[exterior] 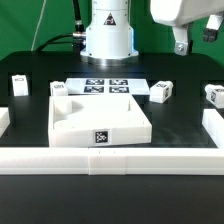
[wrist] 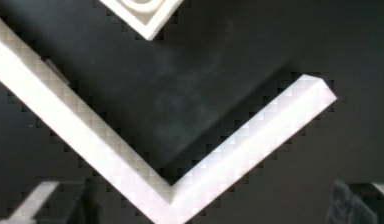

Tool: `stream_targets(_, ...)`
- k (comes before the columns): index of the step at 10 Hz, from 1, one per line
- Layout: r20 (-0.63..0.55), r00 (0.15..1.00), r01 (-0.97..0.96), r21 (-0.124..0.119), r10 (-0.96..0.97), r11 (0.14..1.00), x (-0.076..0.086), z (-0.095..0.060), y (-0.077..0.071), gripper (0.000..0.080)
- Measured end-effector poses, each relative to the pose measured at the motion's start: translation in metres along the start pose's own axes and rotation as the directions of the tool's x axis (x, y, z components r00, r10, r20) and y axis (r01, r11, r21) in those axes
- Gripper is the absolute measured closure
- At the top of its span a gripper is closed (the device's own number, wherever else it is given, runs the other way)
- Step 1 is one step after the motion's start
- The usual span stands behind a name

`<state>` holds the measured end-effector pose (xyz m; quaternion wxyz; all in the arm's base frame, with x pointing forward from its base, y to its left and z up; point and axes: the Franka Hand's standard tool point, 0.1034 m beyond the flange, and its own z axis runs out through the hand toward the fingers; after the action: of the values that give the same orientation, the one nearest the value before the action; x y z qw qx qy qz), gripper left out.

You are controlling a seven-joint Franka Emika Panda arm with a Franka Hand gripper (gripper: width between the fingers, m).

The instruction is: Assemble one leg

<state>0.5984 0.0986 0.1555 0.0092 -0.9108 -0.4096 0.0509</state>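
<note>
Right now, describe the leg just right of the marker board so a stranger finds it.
Find the large white panel mid-table; the marker board lies behind it. The leg is the small tagged block off the board's end on the exterior view's right; its twin sits farther out.

The claw (exterior: 181, 44) hangs high at the exterior view's right, pointing down, its fingers (wrist: 43, 203) spread wide. The arm's white base (exterior: 108, 30) stands centre-back.
</note>
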Motion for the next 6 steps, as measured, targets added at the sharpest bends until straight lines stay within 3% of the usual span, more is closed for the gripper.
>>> stream_targets(6, 0.0, 1.0, 0.0, 0.0, 0.0, 1.0, -0.0002, 0.0002, 0.0, 0.015)
